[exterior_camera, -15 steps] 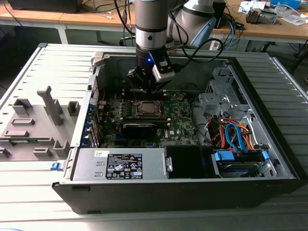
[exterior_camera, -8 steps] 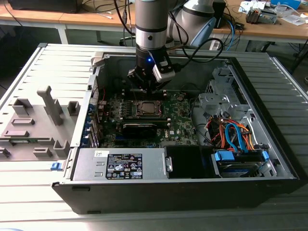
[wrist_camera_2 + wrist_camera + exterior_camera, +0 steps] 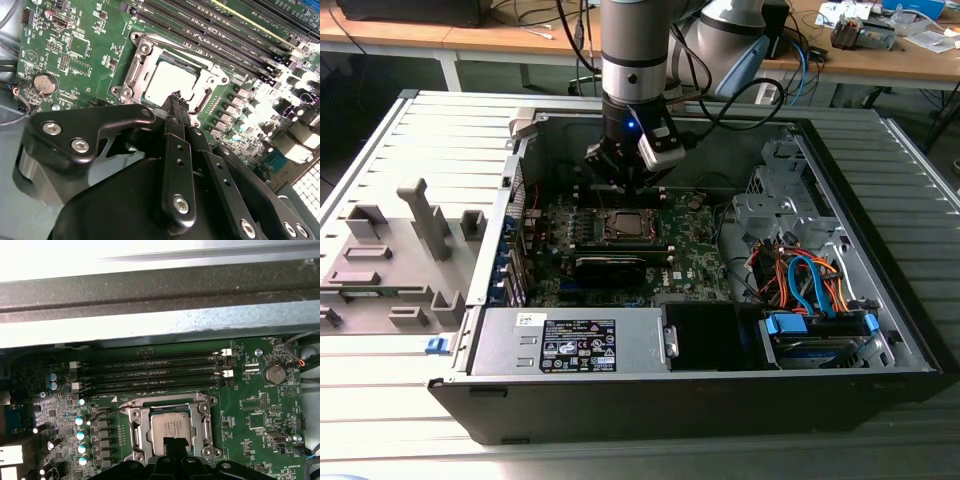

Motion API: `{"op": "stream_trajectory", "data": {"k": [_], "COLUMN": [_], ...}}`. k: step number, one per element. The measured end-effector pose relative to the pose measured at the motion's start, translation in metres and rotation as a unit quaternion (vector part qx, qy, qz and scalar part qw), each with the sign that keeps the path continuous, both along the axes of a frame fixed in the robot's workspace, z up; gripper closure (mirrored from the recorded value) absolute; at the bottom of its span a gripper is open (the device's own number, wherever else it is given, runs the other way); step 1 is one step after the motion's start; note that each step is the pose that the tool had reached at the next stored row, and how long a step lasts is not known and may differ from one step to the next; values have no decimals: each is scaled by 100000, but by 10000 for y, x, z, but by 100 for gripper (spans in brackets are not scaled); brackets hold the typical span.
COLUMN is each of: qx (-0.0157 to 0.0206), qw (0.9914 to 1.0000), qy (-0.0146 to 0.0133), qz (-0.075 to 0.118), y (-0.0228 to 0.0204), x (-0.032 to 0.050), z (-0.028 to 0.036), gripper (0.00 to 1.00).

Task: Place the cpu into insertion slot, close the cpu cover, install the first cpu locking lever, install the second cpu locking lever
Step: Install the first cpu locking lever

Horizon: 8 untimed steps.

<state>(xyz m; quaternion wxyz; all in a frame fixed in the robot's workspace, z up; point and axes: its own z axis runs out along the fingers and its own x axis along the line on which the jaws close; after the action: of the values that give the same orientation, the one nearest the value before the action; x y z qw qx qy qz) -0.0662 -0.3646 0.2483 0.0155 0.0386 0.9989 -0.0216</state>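
Note:
The cpu [image 3: 172, 426] lies flat in the insertion slot [image 3: 129, 413] on the green motherboard, its silver-grey top facing up. The cpu cover [image 3: 138, 429], a silver frame, lies down around the chip [image 3: 167, 80]. A thin wire lever [image 3: 107, 410] sticks out from one corner of the socket. My gripper [image 3: 176, 98] hovers at the socket's edge, its black fingers [image 3: 172, 131] drawn together at the tips, with nothing seen between them. In the exterior view the gripper [image 3: 620, 185] hangs just above and behind the socket [image 3: 623, 226] inside the open case.
Memory slots [image 3: 150, 371] run beside the socket, below the grey case wall [image 3: 150, 325]. A coin battery [image 3: 43, 84] sits on the board. The power supply [image 3: 575, 342] and blue and orange cables [image 3: 810, 280] fill the case's front. A grey fixture tray [image 3: 390, 260] lies at the exterior view's left.

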Motion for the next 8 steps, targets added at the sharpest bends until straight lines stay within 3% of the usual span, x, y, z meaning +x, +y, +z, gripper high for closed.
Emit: {"op": "stream_trajectory", "data": {"k": [4, 8], "qx": [28, 32], "qw": [99987, 99858], "qy": [0, 2], "qz": [1626, 5322], "y": [0, 0], "x": [0, 0], "z": [0, 0], "gripper": [89, 89]}}
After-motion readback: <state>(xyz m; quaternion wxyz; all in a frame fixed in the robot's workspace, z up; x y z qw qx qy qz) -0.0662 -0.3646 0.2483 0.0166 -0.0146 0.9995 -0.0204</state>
